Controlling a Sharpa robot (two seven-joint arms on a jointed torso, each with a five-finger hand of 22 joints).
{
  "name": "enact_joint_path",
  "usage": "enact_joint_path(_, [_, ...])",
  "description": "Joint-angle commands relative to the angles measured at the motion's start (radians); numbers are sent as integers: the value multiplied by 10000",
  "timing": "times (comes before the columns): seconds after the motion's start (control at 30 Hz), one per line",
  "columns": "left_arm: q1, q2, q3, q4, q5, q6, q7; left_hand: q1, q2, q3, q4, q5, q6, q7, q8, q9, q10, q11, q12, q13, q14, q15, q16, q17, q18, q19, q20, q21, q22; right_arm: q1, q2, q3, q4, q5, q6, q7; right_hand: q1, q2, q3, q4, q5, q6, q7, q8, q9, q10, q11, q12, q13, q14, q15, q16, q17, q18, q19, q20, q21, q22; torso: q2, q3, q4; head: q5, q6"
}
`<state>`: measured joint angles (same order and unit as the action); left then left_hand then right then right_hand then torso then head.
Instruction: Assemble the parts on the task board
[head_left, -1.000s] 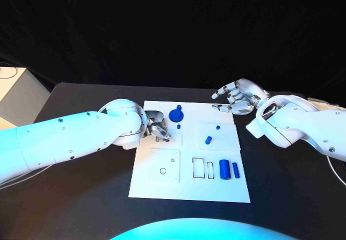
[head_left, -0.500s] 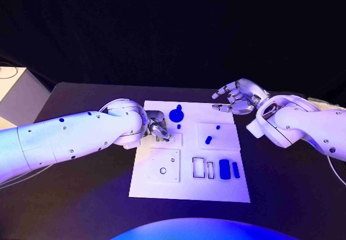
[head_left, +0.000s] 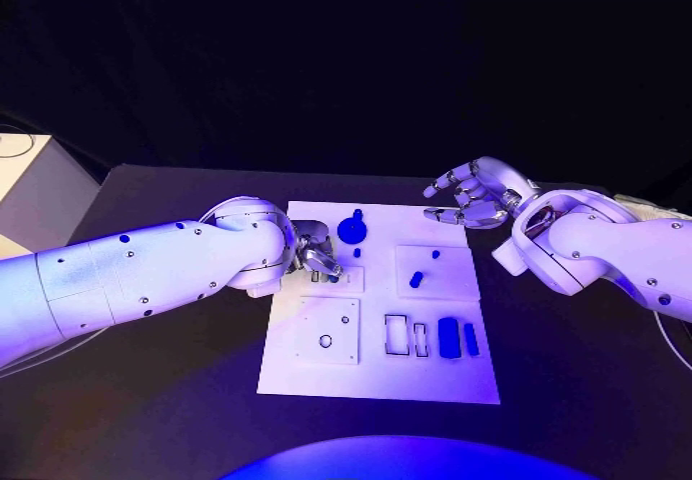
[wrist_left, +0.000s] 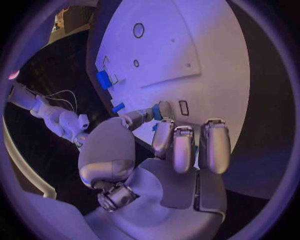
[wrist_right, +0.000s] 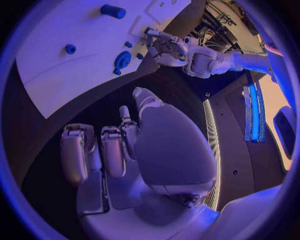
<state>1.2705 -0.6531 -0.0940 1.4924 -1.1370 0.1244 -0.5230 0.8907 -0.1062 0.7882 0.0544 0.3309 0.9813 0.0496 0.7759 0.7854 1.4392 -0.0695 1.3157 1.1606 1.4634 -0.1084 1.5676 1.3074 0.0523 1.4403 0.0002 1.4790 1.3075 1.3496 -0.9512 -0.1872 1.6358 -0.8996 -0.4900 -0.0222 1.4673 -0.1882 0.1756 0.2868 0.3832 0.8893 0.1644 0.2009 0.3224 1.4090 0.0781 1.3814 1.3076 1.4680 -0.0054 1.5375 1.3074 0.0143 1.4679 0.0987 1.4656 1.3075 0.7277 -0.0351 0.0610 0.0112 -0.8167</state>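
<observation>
The left hand (head_left: 317, 262) was held over the white rectangular task board (head_left: 378, 385) near its left edge, pinching a small blue part (wrist_left: 157, 112), apparently to seat it. The right hand (head_left: 473, 194) hung empty, fingers apart, beyond the board's far right corner.

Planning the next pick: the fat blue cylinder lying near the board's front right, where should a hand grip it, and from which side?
Judging from the head view, grip the blue cylinder across its round middle, coming straight down. It lies flat on the task board, long axis front to back; a slimmer blue piece sits close on its right, so finger room there is tight. The right hand seems nearer.
</observation>
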Motion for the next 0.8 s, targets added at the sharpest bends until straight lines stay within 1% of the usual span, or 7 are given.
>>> enact_joint_path(0.03, [-41, 64, -31, -11, 108, 96, 22, 46, 125, 732, -805, -75, 635, -603, -48, -11, 55, -23, 23, 9, 1074, -65, 32, 2634, -64, 91, -11, 63, 546, -7, -5, 0, 23, -94, 131, 52, -76, -11, 60, -2, 45, -57, -6, -18, -13, -36, -7, -2, 891, 825, 67, -46, 1892, 130, 553, 44, -47, 1919, 3, 1, 2, -4, -15])
enact_joint_path(0.2, [-41, 72, -31, -20, 116, 109, 22, -42, 7, 376, -688, -103, 639, -614, -60, -31, 58, -32, 0, 14, 1074, -71, 32, 2634, -63, 88, -17, 56, 544, -7, -10, 0, 28, -95, 129, 52, -80, -14, 68, -2, 59, -57, -6, -18, -14, -41, -7, -8, 886, 824, 67, -49, 1887, 131, 551, 44, -52, 1916, 1, -4, -1, -7, -18])
enact_joint_path(0.33, [-41, 72, -31, -23, 119, 133, 24, -12, 0, 329, -696, -95, 632, -627, -65, -35, 60, -39, -1, 21, 1074, -75, 32, 2634, -64, 90, -19, 56, 548, -7, -13, 0, 32, -96, 131, 53, -80, -14, 68, -2, 59, -57, -6, -18, -14, -41, -7, -8, 886, 824, 67, -49, 1887, 131, 551, 44, -52, 1916, -1, -3, 1, -9, -33])
enact_joint_path(0.4, [-41, 71, -31, -20, 116, 142, 26, 116, 20, 326, -773, -49, 620, -643, -68, -38, 63, -54, -5, 33, 1074, -84, 32, 2634, -62, 88, -26, 52, 544, -7, -15, 0, 33, -96, 131, 52, -80, -14, 68, -2, 59, -57, -6, -18, -14, -41, -7, -8, 886, 824, 67, -49, 1887, 131, 551, 44, -52, 1916, -1, -5, 1, -10, -36])
enact_joint_path(0.5, [-41, 68, -31, -14, 95, 147, 26, 497, 152, 613, -1018, 116, 604, -638, -86, -60, 69, -59, -18, 61, 1074, -94, 32, 2634, -67, 100, -40, 58, 567, -7, -15, 0, 34, -96, 132, 53, -80, -14, 68, -2, 59, -57, -6, -18, -14, -41, -7, -8, 886, 824, 67, -49, 1887, 131, 551, 44, -52, 1916, 1, -8, 3, -9, -42])
enact_joint_path(0.8, [-41, 57, -31, 15, -36, 127, 33, 674, 261, 958, -1131, 289, 642, -620, -95, -88, 73, -47, -55, 52, 1074, -82, 32, 2634, -70, 110, -33, 63, 584, -7, -14, 0, 34, -96, 138, 55, -80, -14, 68, -2, 59, -57, -6, -18, -14, -41, -7, -8, 886, 824, 67, -49, 1887, 131, 551, 44, -52, 1916, -3, -7, 5, 0, -52])
